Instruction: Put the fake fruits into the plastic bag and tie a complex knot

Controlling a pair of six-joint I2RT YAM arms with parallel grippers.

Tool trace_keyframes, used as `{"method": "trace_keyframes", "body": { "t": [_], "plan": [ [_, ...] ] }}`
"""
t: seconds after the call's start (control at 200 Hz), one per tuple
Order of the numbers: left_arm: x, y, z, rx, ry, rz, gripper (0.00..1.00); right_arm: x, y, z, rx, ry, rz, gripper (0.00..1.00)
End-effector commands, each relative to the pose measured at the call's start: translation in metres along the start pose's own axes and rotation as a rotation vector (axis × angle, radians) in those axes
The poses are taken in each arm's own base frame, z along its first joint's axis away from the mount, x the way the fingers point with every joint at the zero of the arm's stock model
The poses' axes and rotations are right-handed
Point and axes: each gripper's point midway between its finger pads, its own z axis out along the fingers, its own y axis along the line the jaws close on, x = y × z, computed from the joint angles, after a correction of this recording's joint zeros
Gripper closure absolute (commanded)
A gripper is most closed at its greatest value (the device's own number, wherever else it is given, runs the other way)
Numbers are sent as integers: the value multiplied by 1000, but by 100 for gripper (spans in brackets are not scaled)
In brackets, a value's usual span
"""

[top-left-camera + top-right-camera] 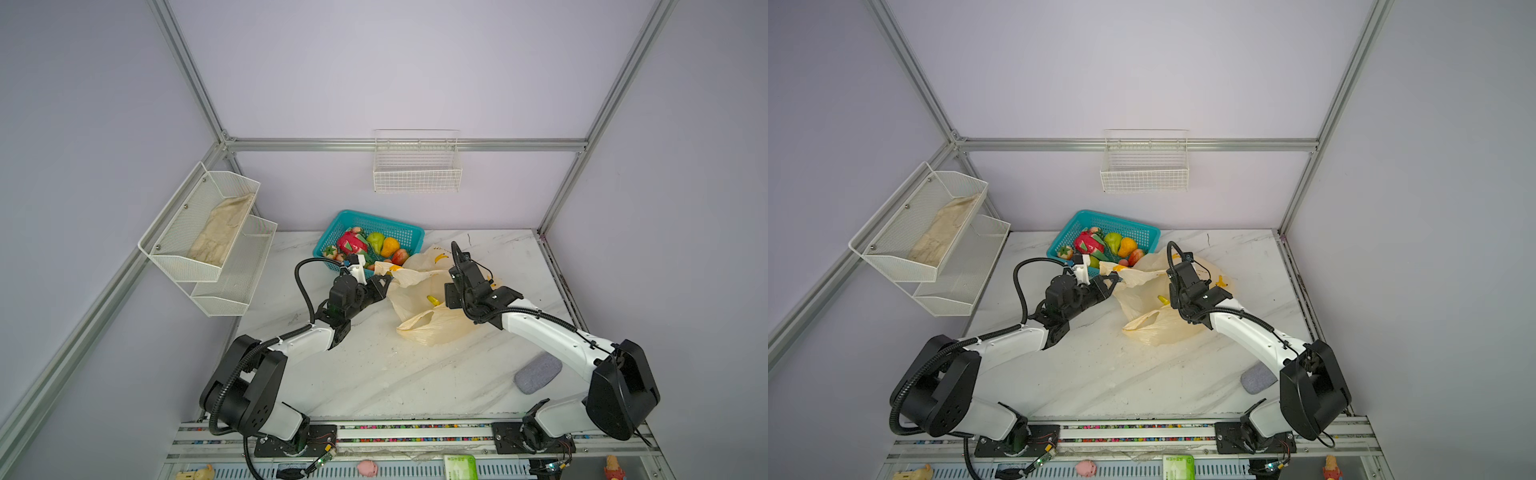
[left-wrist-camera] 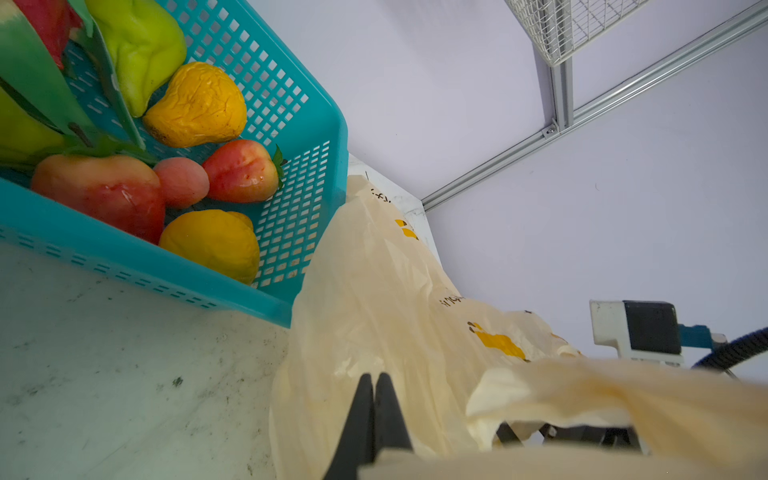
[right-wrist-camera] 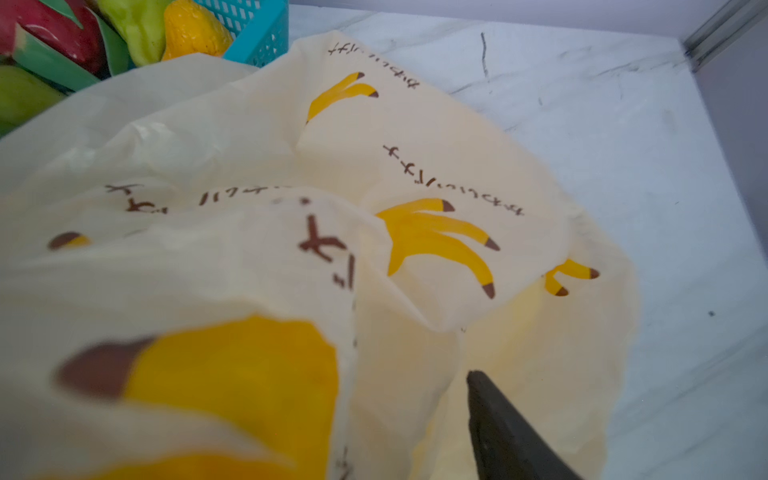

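The fake fruits lie in a teal basket (image 1: 328, 237) at the back: a red dragon fruit (image 1: 351, 243), a green pear (image 1: 375, 240), an orange pear (image 2: 195, 104) and strawberries (image 2: 241, 170). The cream plastic bag (image 1: 419, 291) with printed bananas lies crumpled just right of the basket, with one handle loop (image 1: 417, 326) flat on the table. No knot shows. My left gripper (image 2: 374, 379) is shut at the bag's raised rim, and film drapes over it. My right gripper (image 3: 390, 382) is over the bag. One finger (image 3: 498, 415) shows well off centre, and a bag fold hides the other.
A grey pad (image 1: 538, 372) lies at the table's right front. A white wire shelf (image 1: 174, 257) on the left wall holds a beige cloth (image 1: 224, 232). A wire basket (image 1: 417, 166) hangs on the back wall. Marble tabletop (image 1: 374, 374) stretches in front.
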Motion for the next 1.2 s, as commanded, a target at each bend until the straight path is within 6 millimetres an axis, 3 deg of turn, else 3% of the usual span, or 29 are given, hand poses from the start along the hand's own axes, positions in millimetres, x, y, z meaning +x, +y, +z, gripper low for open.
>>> {"method": "trace_keyframes", "body": {
  "t": [0.0, 0.025, 0.115, 0.195, 0.32, 0.41, 0.51, 0.685, 0.85, 0.97, 1.105, 1.195],
  "plan": [
    [2, 6, -9, -14, -8, 38, 100, -30, -42, -19, 97, -47, 39, 60],
    [-3, -3, -15, 7, -22, 44, 100, -33, -49, -20, 103, -45, 46, 65],
    [2, -4, -16, 17, 6, 48, 100, -58, -70, -36, 84, -93, 95, 80],
    [8, -6, -15, 34, 35, 57, 100, -75, -78, -41, 50, -107, 115, 90],
    [13, -9, -13, 59, 66, 91, 100, -90, -68, -41, -25, -103, 106, 100],
    [13, -16, -13, 88, 74, 135, 100, -82, -51, -24, -94, -44, 92, 100],
    [15, -19, -13, 112, 87, 188, 87, -79, -38, -19, -163, -28, 88, 100],
    [9, -23, -29, 161, 119, 234, 50, -76, -20, -12, -261, -17, 118, 100],
    [-12, -27, -58, 208, 117, 192, 27, -79, -15, -8, -284, -24, 121, 100],
    [-40, -32, -74, 194, 17, 180, 20, -83, -15, -8, -281, -38, 112, 100],
    [-87, 4, -71, -42, -101, 118, 20, -87, -10, -9, -312, -63, 102, 100],
    [-118, 24, -62, -196, -148, 168, 20, -90, -8, -9, -324, -79, 94, 100]
  ]
}}
